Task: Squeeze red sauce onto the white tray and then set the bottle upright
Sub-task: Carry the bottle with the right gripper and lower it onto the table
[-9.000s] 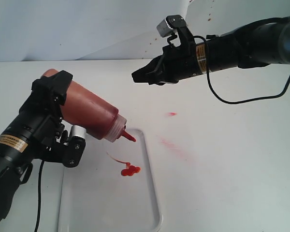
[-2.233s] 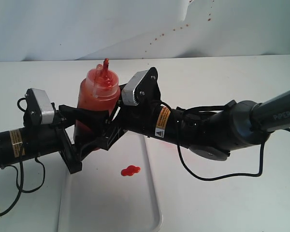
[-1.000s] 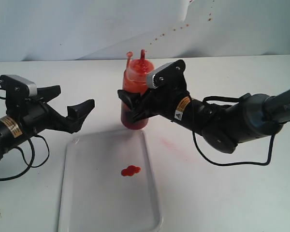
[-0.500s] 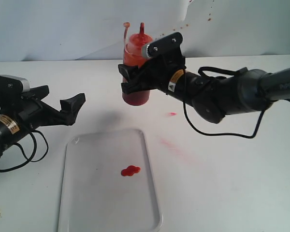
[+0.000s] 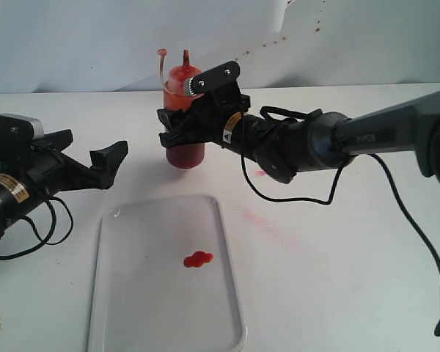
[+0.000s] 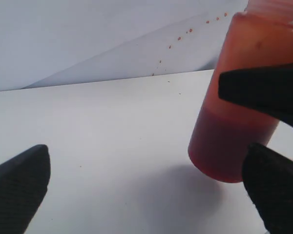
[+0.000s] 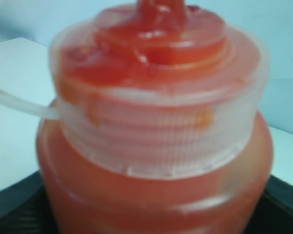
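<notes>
Right gripper [image 5: 177,134] clamps the upright bottle [image 5: 185,155] just beyond the white tray [image 5: 132,308], left gripper [image 5: 94,148] is wide open and empty; letting go before the base seats flat could topple it.

Our left gripper [image 5: 94,148] sits low at the left, jaws spread wide, holding nothing. Our right arm [image 5: 315,143] stretches across the middle, and our right gripper [image 5: 177,130] is clamped around the bottle [image 5: 185,154].
</notes>
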You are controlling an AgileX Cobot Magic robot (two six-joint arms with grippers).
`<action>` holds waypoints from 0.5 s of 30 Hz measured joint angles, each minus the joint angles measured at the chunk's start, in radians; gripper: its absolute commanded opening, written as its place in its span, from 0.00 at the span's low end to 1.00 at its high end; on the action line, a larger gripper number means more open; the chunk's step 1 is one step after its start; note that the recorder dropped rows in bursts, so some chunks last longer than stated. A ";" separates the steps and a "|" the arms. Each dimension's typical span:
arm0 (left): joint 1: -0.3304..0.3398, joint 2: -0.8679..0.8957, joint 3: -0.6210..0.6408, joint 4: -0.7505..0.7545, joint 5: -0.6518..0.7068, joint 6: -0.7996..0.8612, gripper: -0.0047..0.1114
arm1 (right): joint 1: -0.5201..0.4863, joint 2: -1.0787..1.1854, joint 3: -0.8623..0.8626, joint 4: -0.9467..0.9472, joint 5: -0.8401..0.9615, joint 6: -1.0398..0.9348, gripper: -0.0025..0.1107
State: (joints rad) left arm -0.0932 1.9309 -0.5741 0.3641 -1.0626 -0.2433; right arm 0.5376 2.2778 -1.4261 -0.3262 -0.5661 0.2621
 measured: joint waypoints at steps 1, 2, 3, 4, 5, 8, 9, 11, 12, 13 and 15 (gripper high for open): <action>0.000 0.000 0.000 0.000 0.000 0.000 0.94 | 0.000 0.011 -0.008 0.000 0.004 0.002 0.02; 0.000 0.000 0.000 0.000 0.000 0.000 0.94 | 0.000 0.018 -0.016 0.000 0.004 0.002 0.02; 0.000 0.000 0.000 0.000 0.000 0.000 0.94 | 0.000 0.025 -0.022 0.000 0.006 0.002 0.02; 0.000 0.000 0.000 0.000 0.000 0.000 0.94 | 0.000 0.033 -0.026 0.000 0.006 0.002 0.02; 0.000 0.000 0.000 0.000 0.000 0.000 0.94 | 0.000 0.038 -0.029 0.000 0.006 0.002 0.02; 0.000 0.000 0.000 -0.002 0.000 0.000 0.94 | 0.000 0.049 -0.036 0.000 0.006 0.002 0.02; 0.000 0.000 0.000 -0.002 0.000 0.000 0.94 | 0.000 0.051 -0.036 0.000 0.006 0.002 0.02; 0.000 0.000 0.000 -0.002 0.000 0.000 0.94 | 0.000 0.052 -0.036 0.000 0.006 0.002 0.02; 0.000 0.000 0.000 -0.002 0.000 0.000 0.94 | 0.000 0.054 -0.036 0.000 0.006 0.002 0.02; 0.000 0.000 0.000 -0.002 0.000 0.000 0.94 | 0.000 0.054 -0.036 0.000 0.006 0.002 0.02; 0.000 0.000 0.000 -0.002 0.000 0.000 0.94 | 0.000 0.054 -0.036 0.000 0.015 0.002 0.02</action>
State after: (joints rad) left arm -0.0932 1.9309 -0.5741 0.3622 -1.0626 -0.2433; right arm 0.5376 2.3313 -1.4618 -0.3262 -0.5507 0.2638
